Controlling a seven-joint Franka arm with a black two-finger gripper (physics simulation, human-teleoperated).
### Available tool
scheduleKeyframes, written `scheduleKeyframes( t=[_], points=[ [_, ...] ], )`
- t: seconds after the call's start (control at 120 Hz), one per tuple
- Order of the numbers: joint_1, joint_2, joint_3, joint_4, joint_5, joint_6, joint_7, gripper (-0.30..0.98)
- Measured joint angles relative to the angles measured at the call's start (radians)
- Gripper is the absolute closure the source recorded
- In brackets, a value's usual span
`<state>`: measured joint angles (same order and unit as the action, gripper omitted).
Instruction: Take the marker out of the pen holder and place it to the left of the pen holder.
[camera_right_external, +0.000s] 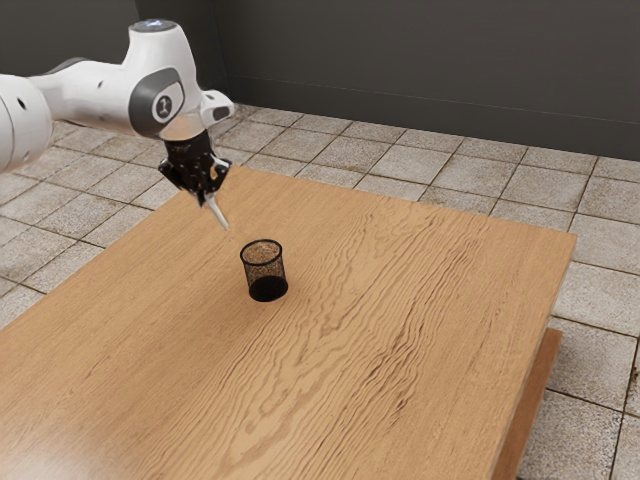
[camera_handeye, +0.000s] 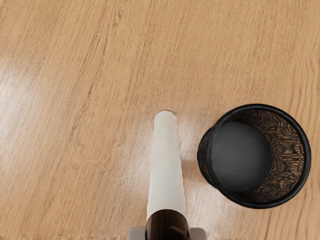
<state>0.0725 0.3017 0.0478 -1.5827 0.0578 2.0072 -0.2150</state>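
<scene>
Because the marker (camera_right_external: 217, 212) is clear of the mesh pen holder (camera_right_external: 268, 289), I judge the step in hand to be the setting down beside it. My gripper (camera_handeye: 167, 232) is closed on the marker's dark end, one finger against each side, and the white barrel slants down from the grip, its free end above the wooden table (camera_right_external: 400, 320) and apart from the pen holder.

To do this well, I would first settle on the side that counts as left of the pen holder, then come down slowly there with enough room that the barrel can't clip the rim. The marker points steeply downward, so I'd want to tip my wrist and lay it nearly flat before letting go; released on its end, it could topple or roll back against the pen holder. A small, gentle opening, then a straight lift, should leave it lying quietly.

The barrel looks smooth, matte and round-ended, so I expect it to roll easily. Beside it, the pen holder is an upright, open cylinder of fine black mesh with a thicker rim and a solid dark base. Under the pen holder, the tabletop shows long wavy grain with a soft sheen.
</scene>
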Motion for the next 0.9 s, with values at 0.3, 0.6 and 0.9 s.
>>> scheduleKeyframes(
  t=[0.3, 0.6, 0.9],
  points=[
    [0.064, 0.141, 0.006, 0.006, 0.01, -0.01, -0.022, 0.76],
    [0.11, 0.214, -0.002, 0.079, 0.006, -0.008, -0.029, 0.64],
    [0.062, -0.091, -0.108, 0.044, 0.001, -0.101, -0.016, 0.16]
  ],
)
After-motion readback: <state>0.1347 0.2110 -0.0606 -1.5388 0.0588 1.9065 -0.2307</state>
